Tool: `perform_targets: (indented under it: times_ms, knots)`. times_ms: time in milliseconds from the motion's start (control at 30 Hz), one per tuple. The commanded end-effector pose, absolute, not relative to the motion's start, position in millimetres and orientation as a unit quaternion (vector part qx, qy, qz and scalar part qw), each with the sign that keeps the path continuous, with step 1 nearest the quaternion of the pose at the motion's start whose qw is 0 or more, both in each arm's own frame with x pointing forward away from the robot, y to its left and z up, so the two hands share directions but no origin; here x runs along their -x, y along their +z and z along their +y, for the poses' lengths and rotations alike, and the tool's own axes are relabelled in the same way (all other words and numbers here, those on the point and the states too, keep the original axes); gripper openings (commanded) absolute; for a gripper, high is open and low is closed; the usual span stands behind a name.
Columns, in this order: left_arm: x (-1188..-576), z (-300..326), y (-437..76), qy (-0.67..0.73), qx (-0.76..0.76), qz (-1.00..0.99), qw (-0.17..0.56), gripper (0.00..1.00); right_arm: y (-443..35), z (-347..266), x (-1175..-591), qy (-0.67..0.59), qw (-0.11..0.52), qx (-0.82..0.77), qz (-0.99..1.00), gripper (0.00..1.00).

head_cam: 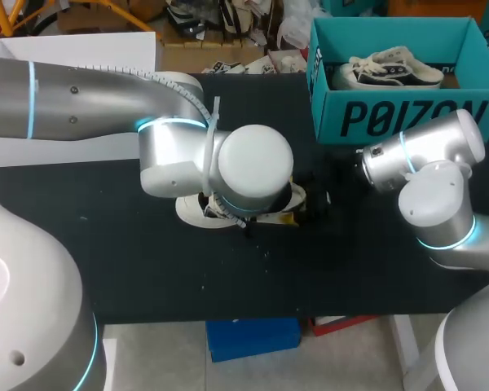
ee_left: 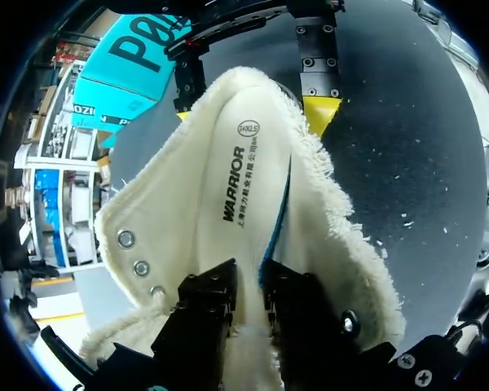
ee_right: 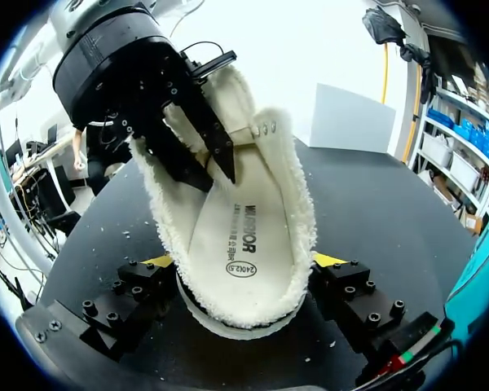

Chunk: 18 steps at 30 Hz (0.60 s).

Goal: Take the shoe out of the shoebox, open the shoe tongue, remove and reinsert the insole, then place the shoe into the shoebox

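You've got a cream shoe (ee_right: 303, 213) w/ silver eyelets (ee_left: 126, 239); insole (ee_left: 244, 163) cream, black print, blue edge. Box (head_cam: 399, 114) teal w/ black lettering. Table (head_cam: 147, 261) black. Right gripper (ee_right: 244, 262) tips yellow, body black. Arms (head_cam: 81, 102) silver, cyan rings.

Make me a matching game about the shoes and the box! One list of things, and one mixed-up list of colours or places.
Things:
1 shoebox
2 white shoe
3 other shoe
4 insole

Matches:
A pinched in the jaws of the left gripper
B held from both sides by the jaws of the right gripper
C teal
D inside the shoebox

Pairs: 1-C, 2-B, 3-D, 4-A
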<state>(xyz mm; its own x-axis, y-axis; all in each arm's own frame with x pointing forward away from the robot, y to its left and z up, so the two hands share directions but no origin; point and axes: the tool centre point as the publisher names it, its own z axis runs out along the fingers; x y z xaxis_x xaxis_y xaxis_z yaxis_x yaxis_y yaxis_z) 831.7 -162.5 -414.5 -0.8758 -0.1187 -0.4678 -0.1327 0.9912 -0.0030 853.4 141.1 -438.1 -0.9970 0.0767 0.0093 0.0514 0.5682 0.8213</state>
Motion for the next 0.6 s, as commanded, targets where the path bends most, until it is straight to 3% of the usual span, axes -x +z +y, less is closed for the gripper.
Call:
perform_targets:
  times_ms: [33, 600]
  knots:
    - [-834, -152, -418, 0.001, 0.061, 0.972, 0.226, 0.0, -441, 137, -856, 0.462, 0.013, -0.037, 0.886, 0.0]
    - [-821, -152, -388, -0.046, 0.031, 0.985, 0.165, 0.0, -441, 137, -856, 0.462, 0.013, -0.037, 0.886, 0.0]
